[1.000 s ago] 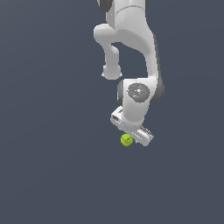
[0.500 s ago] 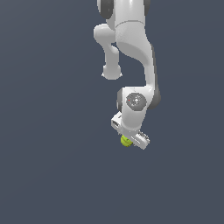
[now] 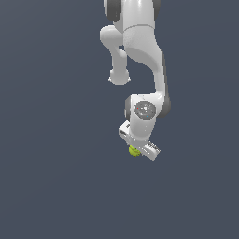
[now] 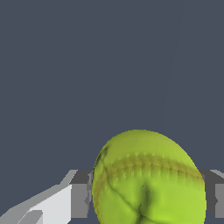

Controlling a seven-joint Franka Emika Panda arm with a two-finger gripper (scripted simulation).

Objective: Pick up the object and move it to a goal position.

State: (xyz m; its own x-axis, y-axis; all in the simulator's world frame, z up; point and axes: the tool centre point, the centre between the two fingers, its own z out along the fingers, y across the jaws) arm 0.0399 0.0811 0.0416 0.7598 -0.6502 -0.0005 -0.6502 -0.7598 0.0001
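Observation:
The object is a small yellow-green ball (image 3: 134,151) with darker seam marks. It peeks out just under the white gripper (image 3: 137,149) at the end of the arm in the exterior view. In the wrist view the ball (image 4: 148,179) fills the space between the two grey fingers (image 4: 79,194), which press on either side of it. The gripper is shut on the ball and the upper part of the ball is covered by the hand in the exterior view.
The white arm (image 3: 140,51) reaches down from the upper edge of the exterior view. Around it there is only a flat dark grey-blue ground (image 3: 51,177). No goal marker shows in either view.
The gripper has moved slightly downward in the exterior view. The ball stays held between the fingers.

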